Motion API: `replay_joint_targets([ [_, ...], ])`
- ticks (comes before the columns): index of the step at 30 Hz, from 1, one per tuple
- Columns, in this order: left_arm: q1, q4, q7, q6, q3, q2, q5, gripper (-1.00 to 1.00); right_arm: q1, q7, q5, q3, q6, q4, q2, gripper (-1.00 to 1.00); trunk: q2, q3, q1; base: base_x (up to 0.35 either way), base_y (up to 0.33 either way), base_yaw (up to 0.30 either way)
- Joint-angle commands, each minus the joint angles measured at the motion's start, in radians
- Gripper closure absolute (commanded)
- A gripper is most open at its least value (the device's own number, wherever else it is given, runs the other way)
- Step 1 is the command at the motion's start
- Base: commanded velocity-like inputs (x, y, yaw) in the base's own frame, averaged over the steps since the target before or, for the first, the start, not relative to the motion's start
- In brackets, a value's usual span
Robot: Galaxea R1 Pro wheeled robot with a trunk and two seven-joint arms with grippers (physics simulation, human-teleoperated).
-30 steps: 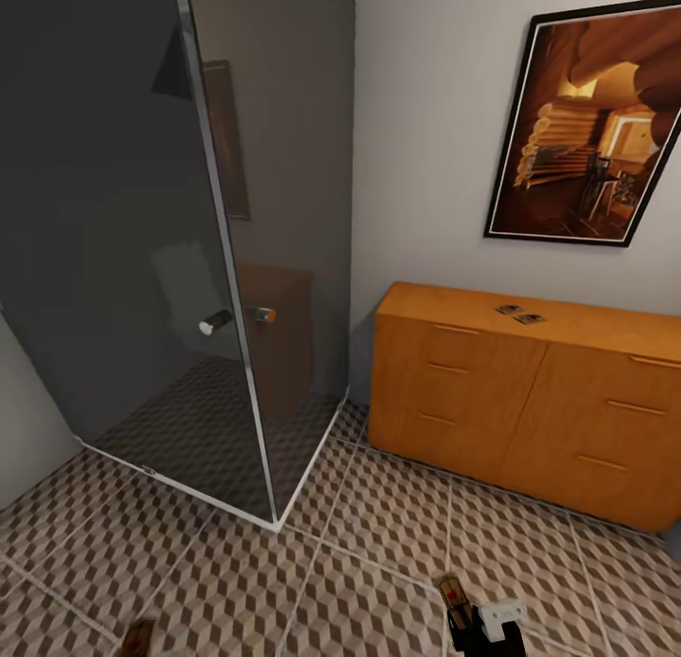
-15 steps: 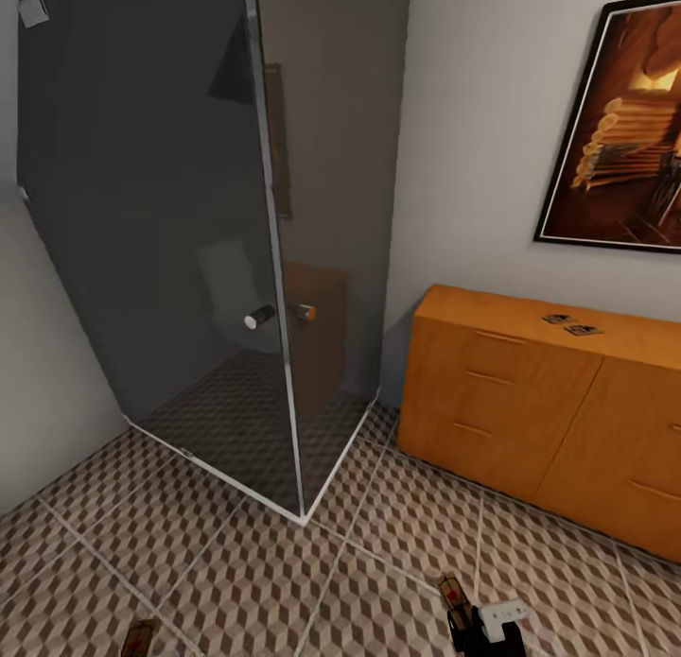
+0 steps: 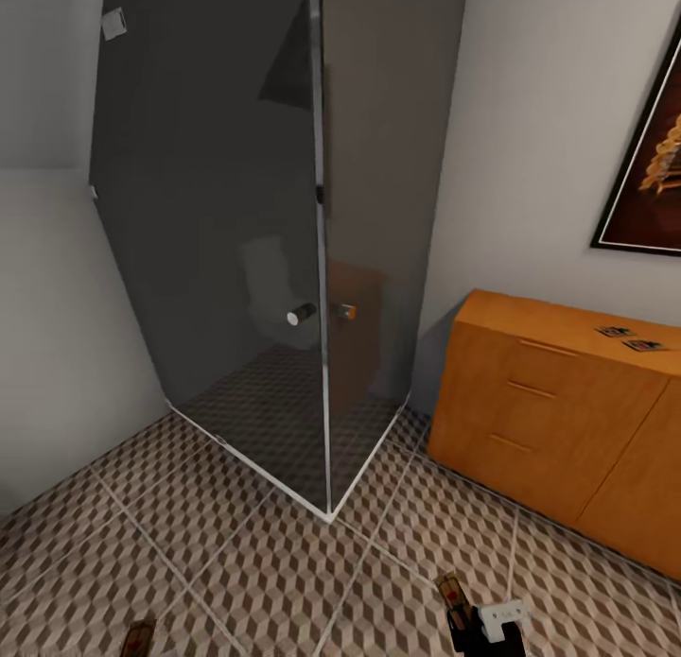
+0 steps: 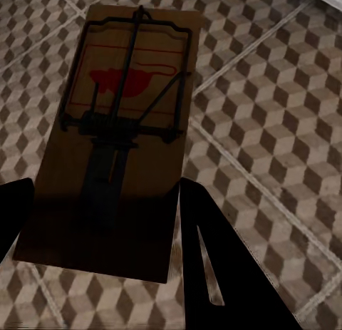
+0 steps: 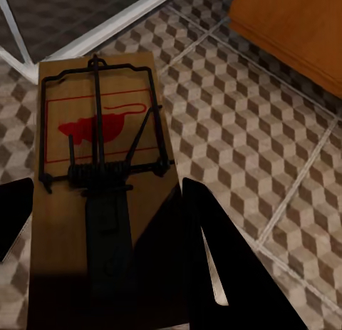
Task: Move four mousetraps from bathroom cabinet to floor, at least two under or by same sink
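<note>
My left gripper (image 4: 100, 223) and right gripper (image 5: 107, 230) each clamp a mousetrap (image 4: 117, 130) above open bathroom floor (image 3: 265, 572), shower corner (image 3: 329, 515) and cabinet (image 3: 549, 411) ahead.

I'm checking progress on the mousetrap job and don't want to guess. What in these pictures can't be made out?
- Two mousetraps on the cabinet top: in the head view, and are too small for detail.
- The cabinet's right part: cut off by the head view's edge.
- The framed picture: cut off likewise.
- The shower interior: dimmed by dark glass.
- The held mousetraps: near ends lost in dark shadow.
</note>
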Motion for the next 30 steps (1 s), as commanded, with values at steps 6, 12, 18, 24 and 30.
replay_joint_targets([
  [6,-0.002,0.003,0.006,-0.004,-0.009,-0.001,0.000,1.00,0.000,-0.001,-0.008,0.009,-0.002,0.001,0.000,1.00,-0.001,-0.001,0.000,0.000,0.000,0.249],
  [12,-0.002,0.004,0.006,-0.003,-0.009,-0.001,0.000,1.00,0.000,-0.001,-0.008,0.009,-0.002,0.001,0.000,1.00,-0.001,-0.001,0.000,0.000,0.000,0.249],
  [18,-0.002,0.005,0.006,-0.002,-0.009,-0.001,0.000,1.00,0.000,-0.001,-0.008,0.009,-0.002,0.001,0.000,1.00,-0.001,-0.001,0.000,0.000,0.000,0.249],
  [24,-0.002,0.006,0.006,-0.002,-0.009,-0.001,0.000,1.00,0.000,-0.001,-0.008,0.009,-0.002,0.001,0.000,1.00,-0.001,-0.004,0.000,-0.025,0.034,0.249],
  [30,-0.002,0.006,0.006,-0.002,-0.009,-0.001,0.000,1.00,0.000,-0.001,-0.008,0.009,-0.002,0.002,0.000,1.00,-0.001,-0.007,0.000,-0.162,0.190,0.249],
])
